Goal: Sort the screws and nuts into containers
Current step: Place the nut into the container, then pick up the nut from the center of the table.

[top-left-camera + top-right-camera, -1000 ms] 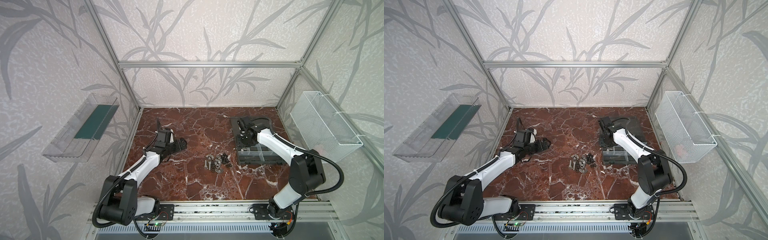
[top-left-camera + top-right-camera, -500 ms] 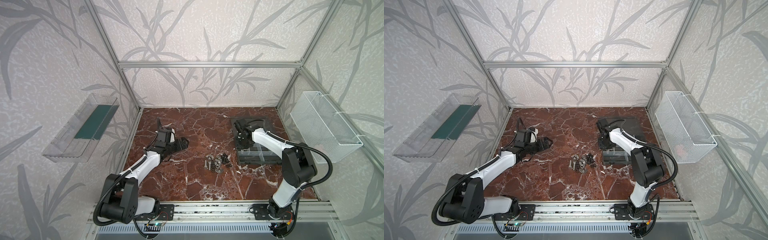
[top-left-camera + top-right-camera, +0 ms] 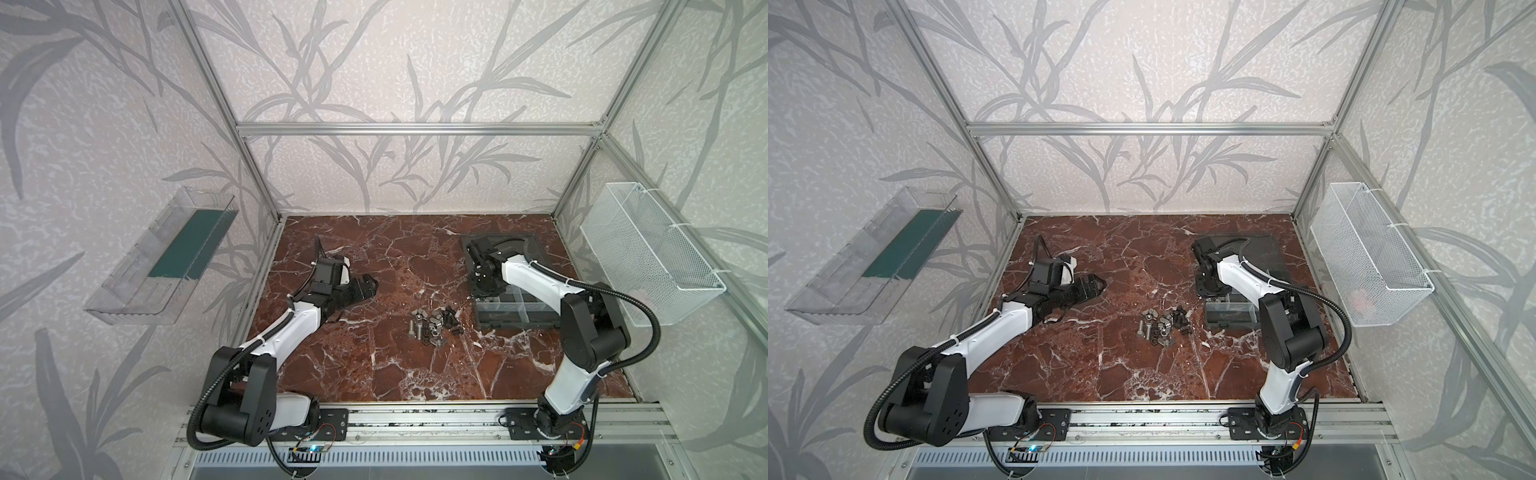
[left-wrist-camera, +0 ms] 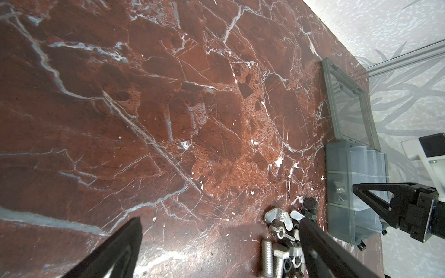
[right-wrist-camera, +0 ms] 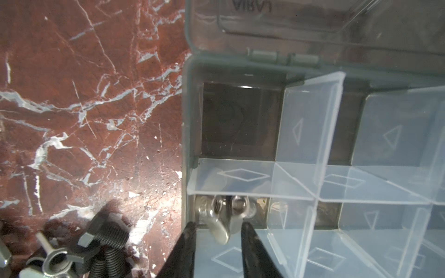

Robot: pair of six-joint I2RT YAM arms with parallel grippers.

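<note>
A pile of screws and nuts (image 3: 434,326) (image 3: 1163,328) lies mid-table, silver bolts (image 4: 267,255) mixed with black screws (image 5: 106,243). The grey organiser box (image 3: 515,311) stands open to its right, and its containers are split by pale dividers (image 5: 305,120). My right gripper (image 5: 218,225) (image 3: 482,291) hangs over the box's middle left compartment, jaws apart. A silver wing nut (image 5: 221,216) sits loose in that compartment just past the fingertips. My left gripper (image 4: 220,220) (image 3: 365,286) is open and empty, low over the table left of the pile.
The box's lid (image 3: 536,245) lies flat behind it toward the back wall. A clear tray with a green strip (image 3: 166,257) hangs on the left wall. On the right wall hangs a white mesh basket (image 3: 648,253). The frame rail (image 3: 415,415) runs along the front edge.
My right gripper has gone from shut to open over the middle left compartment, and the wing nut is free of it. The left gripper edged slightly toward the pile.
</note>
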